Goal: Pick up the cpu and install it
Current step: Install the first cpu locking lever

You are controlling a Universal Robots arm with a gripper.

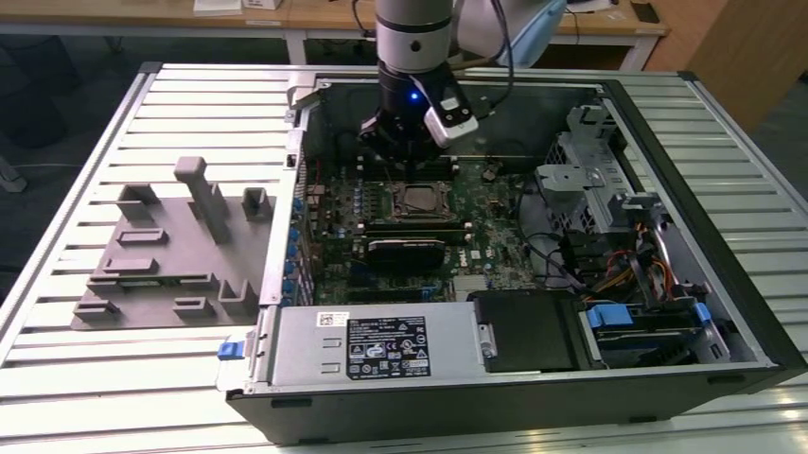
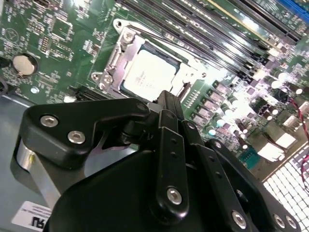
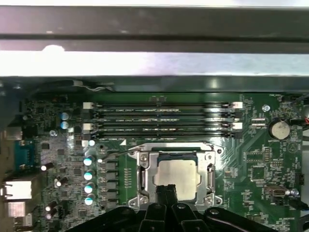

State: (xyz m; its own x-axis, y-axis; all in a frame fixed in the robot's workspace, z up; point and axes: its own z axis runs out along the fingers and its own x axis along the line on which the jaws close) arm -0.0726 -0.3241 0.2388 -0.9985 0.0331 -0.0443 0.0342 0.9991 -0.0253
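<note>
The cpu (image 3: 176,175) is a pale silver square lying flat in the socket on the green motherboard (image 3: 251,164), with a metal frame (image 3: 143,176) around its edges. In the exterior view the cpu (image 1: 418,200) sits mid-board inside the open computer case (image 1: 531,397). My gripper (image 1: 401,156) hangs just above and behind the cpu in that view. In both wrist views the two black fingers press together with nothing between them, and their tips (image 3: 167,189) hover over the near edge of the cpu (image 2: 145,77). My gripper (image 2: 166,99) holds nothing.
Several memory slots (image 3: 161,118) run beside the socket. A power supply (image 1: 373,345), drive cage (image 1: 631,326) and cable bundle (image 1: 593,255) fill the case's front and the exterior view's right. Grey fixture blocks (image 1: 177,246) stand on the slatted table (image 1: 76,378) at the exterior view's left.
</note>
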